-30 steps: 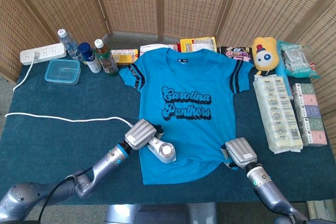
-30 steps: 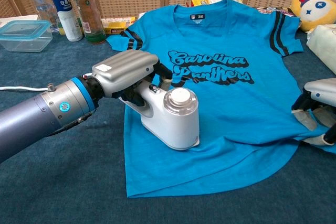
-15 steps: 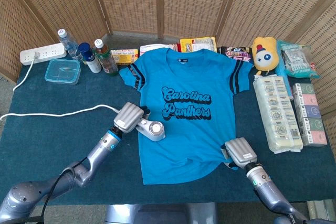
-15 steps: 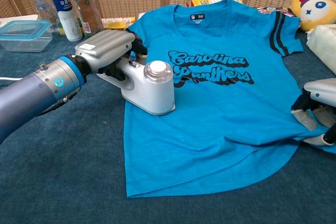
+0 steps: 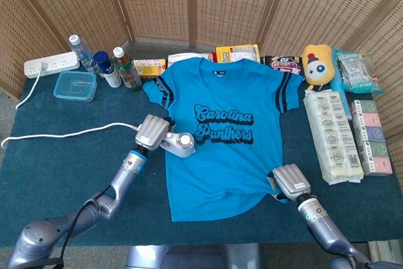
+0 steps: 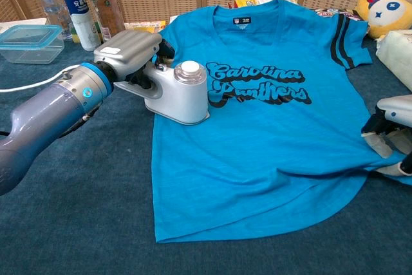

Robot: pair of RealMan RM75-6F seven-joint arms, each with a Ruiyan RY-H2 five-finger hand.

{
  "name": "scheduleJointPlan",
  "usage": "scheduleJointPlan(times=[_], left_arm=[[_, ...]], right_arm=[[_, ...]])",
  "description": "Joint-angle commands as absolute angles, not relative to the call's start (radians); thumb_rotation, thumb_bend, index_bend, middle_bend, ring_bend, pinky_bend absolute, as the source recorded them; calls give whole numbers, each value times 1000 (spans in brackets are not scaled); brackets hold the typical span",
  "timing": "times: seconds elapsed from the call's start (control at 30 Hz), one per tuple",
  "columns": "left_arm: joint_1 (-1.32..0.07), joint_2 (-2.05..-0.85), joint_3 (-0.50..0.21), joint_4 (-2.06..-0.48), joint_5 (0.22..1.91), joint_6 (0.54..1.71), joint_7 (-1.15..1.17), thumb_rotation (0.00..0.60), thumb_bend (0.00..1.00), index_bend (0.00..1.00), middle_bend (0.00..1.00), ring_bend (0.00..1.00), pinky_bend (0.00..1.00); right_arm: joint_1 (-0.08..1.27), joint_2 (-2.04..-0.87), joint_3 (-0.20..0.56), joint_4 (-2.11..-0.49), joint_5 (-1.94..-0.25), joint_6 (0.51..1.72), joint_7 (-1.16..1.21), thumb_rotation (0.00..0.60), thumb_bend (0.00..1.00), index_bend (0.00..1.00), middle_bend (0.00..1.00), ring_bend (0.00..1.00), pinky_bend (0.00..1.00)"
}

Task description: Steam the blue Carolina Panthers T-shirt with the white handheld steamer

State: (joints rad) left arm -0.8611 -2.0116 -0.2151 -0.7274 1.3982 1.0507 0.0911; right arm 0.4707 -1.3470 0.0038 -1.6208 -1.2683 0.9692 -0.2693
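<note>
Right hand [image 5: 289, 181]: at the near right of the table [image 5: 50, 168], fingers clamped on the shirt's lower right hem, fabric bunched beneath; in the chest view only at the right edge of frame [image 6: 393, 134].
Hem: lower edge of the T-shirt [image 5: 221, 130] lying close to the table's near edge, wrinkled towards the right hand.
Left hand [image 5: 151, 133]: wrapped around the handle of the white handheld steamer [image 5: 179, 143], forearm reaching in from the near left.
Steamer: resting on the shirt's left side, just left of the black "Carolina Panthers" lettering, round white cap up [image 6: 189, 70].
Cord [image 5: 63, 134]: white, trailing from the left hand across the blue cloth towards the table's left edge.
T-shirt: spread flat at the table's middle, collar towards the far edge, dark stripes on both sleeves.
Right edge: long pack of tissues [image 5: 331, 134] beside a row of small boxes [image 5: 369, 135].
Far left corner: power strip [image 5: 51, 64], clear lidded container [image 5: 75, 85], three bottles [image 5: 106, 66].
Far edge: snack packets [image 5: 237, 53] behind the collar, yellow plush toy [image 5: 318, 65] to the right.
Backdrop: woven wicker screen [image 5: 208, 4].
</note>
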Motion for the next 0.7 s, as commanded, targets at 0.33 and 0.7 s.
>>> scheduleJointPlan(times=[0.33,0.7], left_arm=[[-925,-2096,-250,-734,1368,1025,207,600,523,737,847,771,797],[-956,-2155,-235,-748,1379,1009,246,600,523,736,847,771,797]], right_arm=[[470,-1348,3,-1614,-1274,968,-252,600,372,740,678,741,845],[464,-1337,2,-1615,-1277,975,-240,600,371,741,678,742,848]])
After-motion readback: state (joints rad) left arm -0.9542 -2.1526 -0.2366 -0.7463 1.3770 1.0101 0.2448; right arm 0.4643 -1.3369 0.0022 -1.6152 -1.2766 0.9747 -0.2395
